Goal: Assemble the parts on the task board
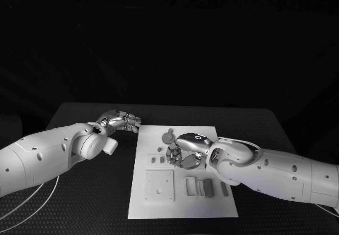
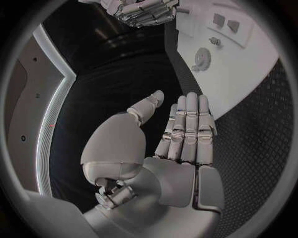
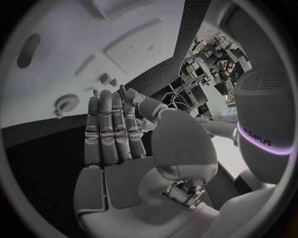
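The white task board (image 1: 183,205) lies in the middle of the black table. Grey parts sit on it: a gear (image 1: 166,138), a square plate (image 1: 159,185) and several small blocks (image 1: 206,187). My right hand (image 1: 185,151) hovers over the board's upper middle, just below the gear. In the right wrist view its fingers (image 3: 111,124) are straight and together, and a small dark pin (image 3: 122,91) is pinched between thumb and finger, above the board (image 3: 74,44) and near the gear (image 3: 64,104). My left hand (image 1: 121,121) is off the board's far left corner, with flat fingers (image 2: 189,129) holding nothing.
Black table (image 1: 84,117) surrounds the board, with bare surface behind it and to the right. In the left wrist view the gear (image 2: 202,58) and the board's edge (image 2: 186,84) lie ahead of my left hand, and my right hand (image 2: 146,11) is beyond them.
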